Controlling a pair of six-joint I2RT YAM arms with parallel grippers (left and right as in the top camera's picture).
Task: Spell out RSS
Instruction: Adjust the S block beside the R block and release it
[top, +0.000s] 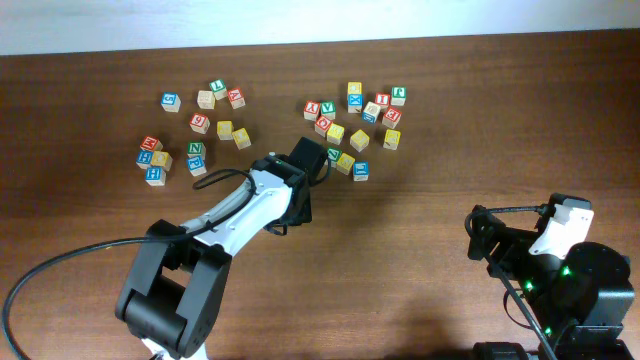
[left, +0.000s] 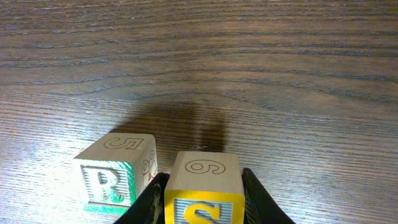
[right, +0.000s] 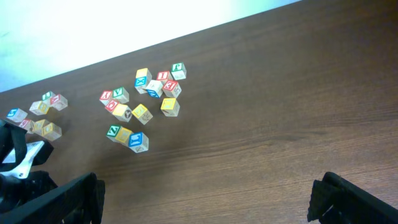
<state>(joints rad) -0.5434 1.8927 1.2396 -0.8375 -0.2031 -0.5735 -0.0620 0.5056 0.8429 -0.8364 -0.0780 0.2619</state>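
Observation:
In the left wrist view, my left gripper (left: 202, 208) is shut on a wooden cube with a yellow S face (left: 204, 186). Its top face shows a 6. Just to its left the R cube (left: 115, 177), with a green R on a green-bordered face, rests on the table, a narrow gap between them. From overhead the left gripper (top: 298, 205) hides both cubes. The other yellow-faced cubes lie in the far clusters, their letters too small to read. My right gripper (right: 205, 199) is open and empty, high above the table at the right (top: 490, 245).
Two loose clusters of lettered cubes lie at the back of the brown wooden table: one at the left (top: 195, 130), one in the middle right (top: 355, 120), which also shows in the right wrist view (right: 140, 106). A black cable trails from the left arm.

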